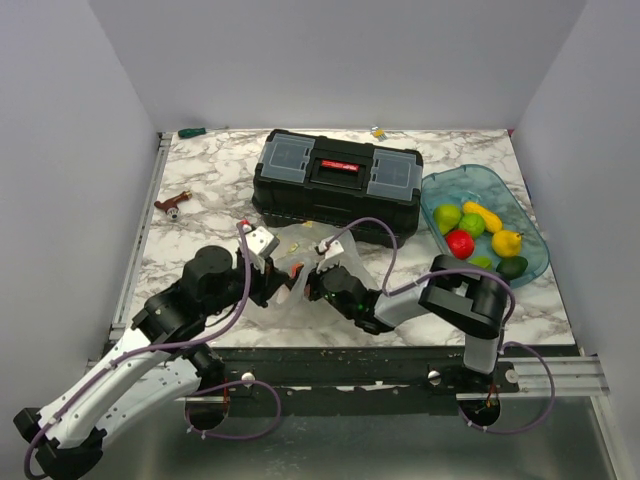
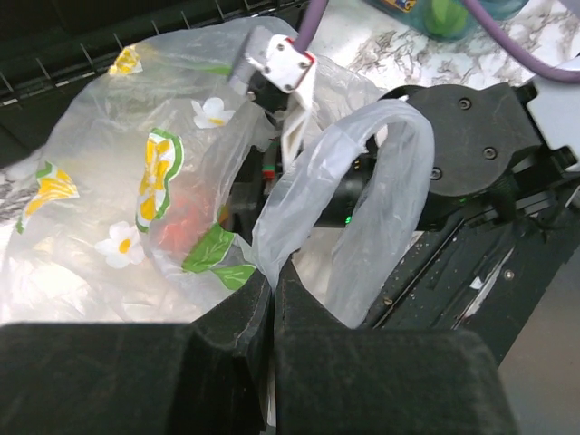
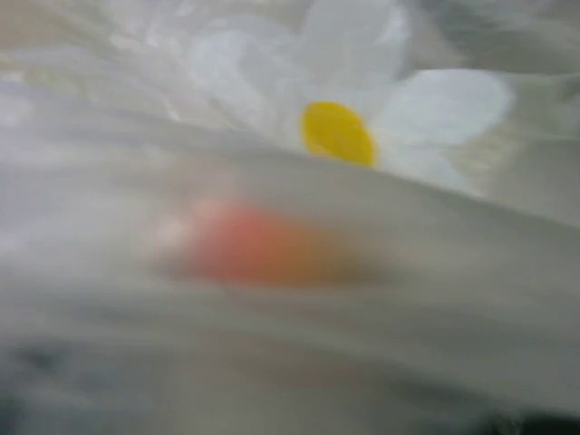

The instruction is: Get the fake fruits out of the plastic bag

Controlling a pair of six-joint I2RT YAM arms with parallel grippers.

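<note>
At the bottom centre of the left wrist view, the left gripper (image 2: 272, 304) was seen with its fingers pressed together, pinching a fold of the plastic bag (image 2: 109, 217). The film was drawn up from that pinch into a loop, apparently so that the bag's mouth would be held wide and the bag anchored against dragging.

Just beyond, left of centre in that view, a red-orange fake fruit (image 2: 186, 213) was glimpsed through the flower-printed film, inside the bag.

The right gripper (image 1: 312, 270) was pushed into the bag from the right, near the middle of the top view. Its fingers had stopped wide apart. In the right wrist view blurred film, a printed daisy and a reddish fruit at centre left were shown, which suggested the gripper had just closed on the fruit.

Farther back, at upper centre of the top view, a black toolbox (image 1: 335, 180) was set on the marble table (image 1: 200, 170), just behind the bag. At the right, other fake fruits (image 1: 470, 228) were lying in a blue tray (image 1: 470, 171), judged already removed.
</note>
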